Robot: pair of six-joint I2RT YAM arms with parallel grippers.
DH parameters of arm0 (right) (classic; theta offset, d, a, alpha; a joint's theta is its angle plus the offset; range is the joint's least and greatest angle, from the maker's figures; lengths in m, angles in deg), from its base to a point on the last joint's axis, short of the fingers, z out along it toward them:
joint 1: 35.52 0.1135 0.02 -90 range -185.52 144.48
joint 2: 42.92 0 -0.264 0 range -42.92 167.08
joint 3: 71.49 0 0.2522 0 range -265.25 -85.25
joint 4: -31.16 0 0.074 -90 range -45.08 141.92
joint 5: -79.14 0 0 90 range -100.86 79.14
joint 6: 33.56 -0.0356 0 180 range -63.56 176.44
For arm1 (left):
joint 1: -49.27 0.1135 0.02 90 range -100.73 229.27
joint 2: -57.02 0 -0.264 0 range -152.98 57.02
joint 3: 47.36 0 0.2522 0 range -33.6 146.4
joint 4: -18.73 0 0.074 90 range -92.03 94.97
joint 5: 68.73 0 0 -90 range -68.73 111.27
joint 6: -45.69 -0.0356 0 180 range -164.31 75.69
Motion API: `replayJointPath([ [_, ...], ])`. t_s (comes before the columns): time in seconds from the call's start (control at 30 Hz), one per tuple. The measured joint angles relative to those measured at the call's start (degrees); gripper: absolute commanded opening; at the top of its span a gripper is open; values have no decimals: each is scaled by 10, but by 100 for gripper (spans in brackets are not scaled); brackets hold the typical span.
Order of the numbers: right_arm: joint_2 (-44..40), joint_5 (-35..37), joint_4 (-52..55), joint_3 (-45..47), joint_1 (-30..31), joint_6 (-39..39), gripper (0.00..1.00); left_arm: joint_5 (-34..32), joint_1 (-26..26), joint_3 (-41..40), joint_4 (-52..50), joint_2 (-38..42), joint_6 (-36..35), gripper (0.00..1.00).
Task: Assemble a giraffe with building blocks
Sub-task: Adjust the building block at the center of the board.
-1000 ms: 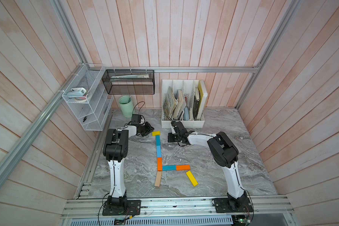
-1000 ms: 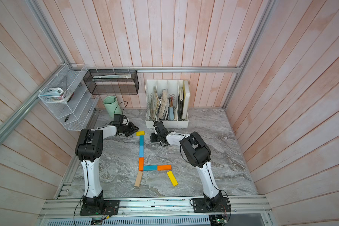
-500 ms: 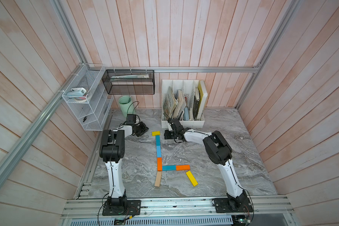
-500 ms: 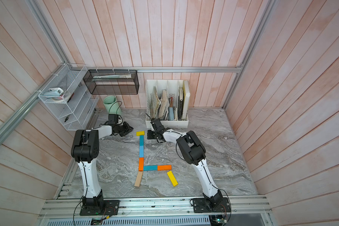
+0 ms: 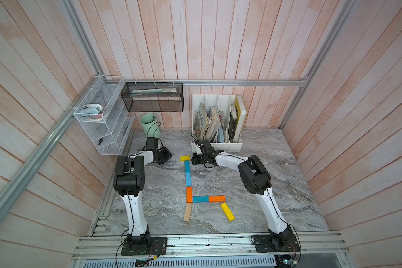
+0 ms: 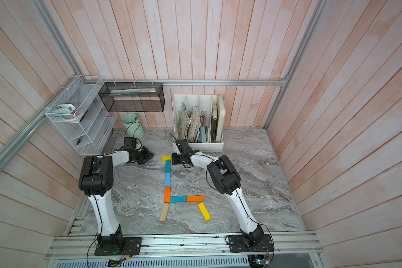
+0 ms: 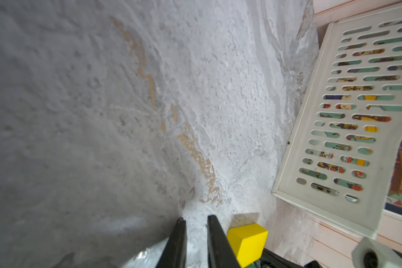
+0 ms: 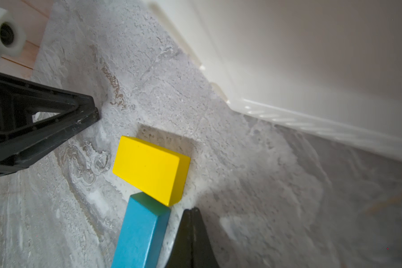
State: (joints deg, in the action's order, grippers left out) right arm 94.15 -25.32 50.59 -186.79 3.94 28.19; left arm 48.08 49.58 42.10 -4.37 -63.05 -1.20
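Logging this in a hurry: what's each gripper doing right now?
Left gripper: slightly open, holding nothing.
Right gripper: closed, empty, beside the yellow block.

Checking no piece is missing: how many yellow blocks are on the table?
2. One yellow block lies across the far end of the blue neck bar. The other lies slanted near the front, just off the orange bar. None seems hidden.

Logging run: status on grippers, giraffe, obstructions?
Left gripper open, empty; right gripper shut, empty. Flat coloured-block giraffe laid out; grippers flank yellow head block. White slotted file rack close behind.
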Motion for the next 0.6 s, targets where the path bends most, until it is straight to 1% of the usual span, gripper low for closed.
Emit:
replayJointPath([
  [0.27,18,-10,4,-26,7,0,0,4,0,-16,8,7,0,21],
  [0.6,18,-6,4,-27,8,0,0,10,0,-16,8,7,0,21],
])
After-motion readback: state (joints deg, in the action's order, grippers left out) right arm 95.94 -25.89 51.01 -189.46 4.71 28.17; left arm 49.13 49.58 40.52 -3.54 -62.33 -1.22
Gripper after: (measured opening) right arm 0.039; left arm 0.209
